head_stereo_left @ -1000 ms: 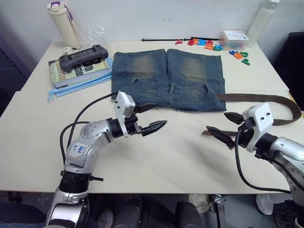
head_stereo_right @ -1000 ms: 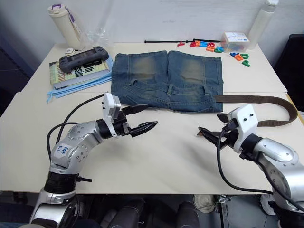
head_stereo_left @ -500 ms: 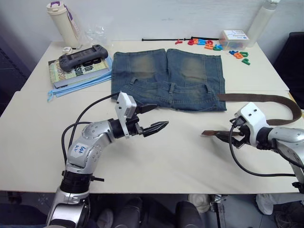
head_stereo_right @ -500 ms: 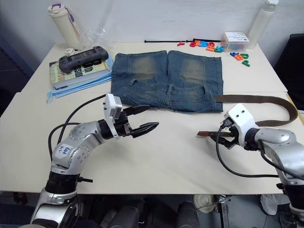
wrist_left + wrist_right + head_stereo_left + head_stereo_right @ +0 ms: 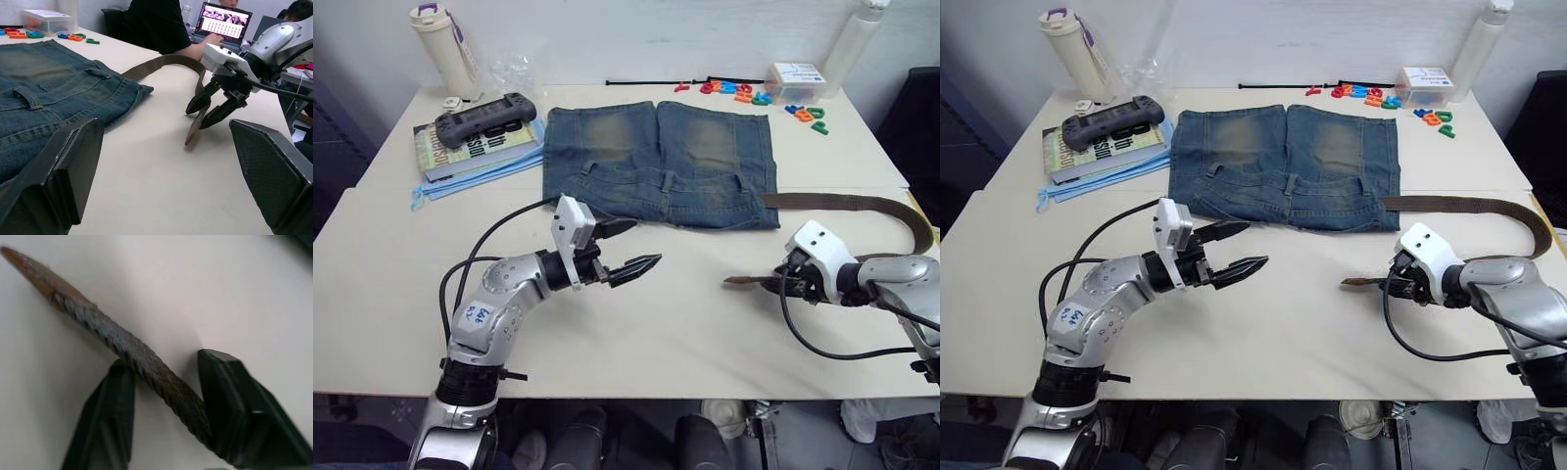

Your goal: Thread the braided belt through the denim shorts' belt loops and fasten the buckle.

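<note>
- Step: picking up braided belt (image 5: 847, 204) tip, pre-threading; right gripper (image 5: 1393, 284) jaws closing on it, near counter (image 5: 705, 333) right edge.
- Left gripper (image 5: 631, 250) jaws apart, empty, by denim shorts (image 5: 661, 162) at counter centre-back.
- Next: carry tip to nearest belt loops (image 5: 741, 186); needs flat, aligned tip.

cream table (image 5: 685, 333) with a seam, white wall (image 5: 636, 29) behind, person at a laptop (image 5: 226, 20)

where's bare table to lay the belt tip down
Bare table lies between the left gripper and right gripper, in front of the denim shorts. The far edge is crowded: book, bottle, magnet letters.
</note>
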Robot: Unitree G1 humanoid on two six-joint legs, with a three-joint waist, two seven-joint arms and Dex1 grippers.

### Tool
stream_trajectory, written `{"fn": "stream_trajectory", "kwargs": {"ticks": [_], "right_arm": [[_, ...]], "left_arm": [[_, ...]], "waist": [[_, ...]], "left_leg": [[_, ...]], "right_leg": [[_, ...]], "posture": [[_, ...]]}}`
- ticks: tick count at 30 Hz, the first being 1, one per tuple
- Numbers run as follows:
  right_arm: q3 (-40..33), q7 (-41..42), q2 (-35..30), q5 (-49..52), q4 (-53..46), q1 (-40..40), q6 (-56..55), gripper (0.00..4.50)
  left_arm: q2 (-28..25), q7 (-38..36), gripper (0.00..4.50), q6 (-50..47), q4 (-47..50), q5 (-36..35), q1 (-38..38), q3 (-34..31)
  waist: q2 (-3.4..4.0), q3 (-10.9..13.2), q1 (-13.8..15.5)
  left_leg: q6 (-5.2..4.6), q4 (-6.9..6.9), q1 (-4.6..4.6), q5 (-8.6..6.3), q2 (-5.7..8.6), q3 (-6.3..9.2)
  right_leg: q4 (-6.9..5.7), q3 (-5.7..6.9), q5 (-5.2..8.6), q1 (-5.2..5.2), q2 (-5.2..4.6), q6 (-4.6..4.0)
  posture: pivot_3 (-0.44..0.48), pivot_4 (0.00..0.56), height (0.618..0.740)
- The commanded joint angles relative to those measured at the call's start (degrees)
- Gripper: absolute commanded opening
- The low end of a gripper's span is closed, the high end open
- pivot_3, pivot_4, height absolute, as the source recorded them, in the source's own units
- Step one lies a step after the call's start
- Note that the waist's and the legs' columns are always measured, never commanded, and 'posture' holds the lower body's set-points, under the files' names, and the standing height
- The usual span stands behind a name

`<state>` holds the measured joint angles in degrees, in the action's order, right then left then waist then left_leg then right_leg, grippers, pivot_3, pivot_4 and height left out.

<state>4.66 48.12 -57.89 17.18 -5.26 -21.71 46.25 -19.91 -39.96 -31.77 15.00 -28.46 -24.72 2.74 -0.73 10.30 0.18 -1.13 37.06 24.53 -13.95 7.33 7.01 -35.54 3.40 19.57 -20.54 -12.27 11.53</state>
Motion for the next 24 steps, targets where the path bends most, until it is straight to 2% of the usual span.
{"fn": "stream_trajectory", "kwargs": {"ticks": [1, 2, 7, 12, 20, 24], "right_arm": [[-0.3, 0.8, 0.1, -0.9, -0.3, 0.2, -0.4, 0.31], [-0.8, 1.3, 0.4, -0.3, -1.3, 0.5, -0.9, 0.04], [-3.1, 4.4, 3.0, 5.9, -10.9, 2.0, 0.5, 0.04], [-2.2, 6.8, 5.1, 11.5, -20.3, 3.0, 2.5, 0.04], [2.4, 6.4, 6.6, 11.7, -22.4, 0.5, 4.0, 0.04], [3.5, 6.1, 7.0, 11.5, -22.7, -0.2, 4.4, 0.04]], "left_arm": [[-0.4, 0.2, 4.5, 0.2, 2.1, -0.9, 0.0, -0.9], [-0.5, 0.2, 4.5, 0.1, 2.1, -1.0, 0.0, -0.9], [-1.3, -0.6, 4.5, 0.1, 1.1, -1.3, -0.7, -1.3], [-3.5, -5.6, 4.5, 1.0, -1.4, -1.1, -2.5, 0.0], [-8.4, -20.1, 4.5, 3.8, -3.4, 0.0, -5.3, 6.6], [-7.7, -21.9, 4.5, 5.3, -5.5, 1.1, -6.7, 8.3]], "waist": [[0.0, 0.0, 0.1], [0.0, 0.0, 0.1], [0.0, 0.0, -0.2], [0.01, 0.0, 0.1], [0.01, 0.0, 0.6], [0.01, 0.0, 0.6]], "left_leg": [[0.0, 0.0, 0.0, 0.0, 0.0, 0.0], [0.0, -0.01, 0.0, -0.01, 0.0, 0.0], [0.05, -0.06, 0.0, -0.04, -0.05, 0.0], [0.06, -0.03, 0.0, -0.04, -0.07, 0.01], [0.05, -0.04, 0.01, -0.1, -0.07, 0.02], [0.05, -0.05, 0.01, -0.11, -0.07, 0.02]], "right_leg": [[0.0, 0.0, 0.0, 0.0, 0.0, 0.0], [0.01, 0.0, 0.0, 0.0, 0.0, 0.0], [0.01, 0.0, 0.0, -0.04, 0.04, -0.01], [0.01, 0.0, 0.0, -0.04, 0.07, -0.01], [0.06, -0.01, 0.01, -0.05, 0.07, -0.02], [0.08, -0.02, 0.01, -0.05, 0.07, -0.03]], "posture": [[0.0, 0.15, 0.714], [0.0, 0.15, 0.714], [0.0, 0.15, 0.714], [0.0, 0.15, 0.714], [0.0, 0.15, 0.714], [0.0, 0.15, 0.714]]}}
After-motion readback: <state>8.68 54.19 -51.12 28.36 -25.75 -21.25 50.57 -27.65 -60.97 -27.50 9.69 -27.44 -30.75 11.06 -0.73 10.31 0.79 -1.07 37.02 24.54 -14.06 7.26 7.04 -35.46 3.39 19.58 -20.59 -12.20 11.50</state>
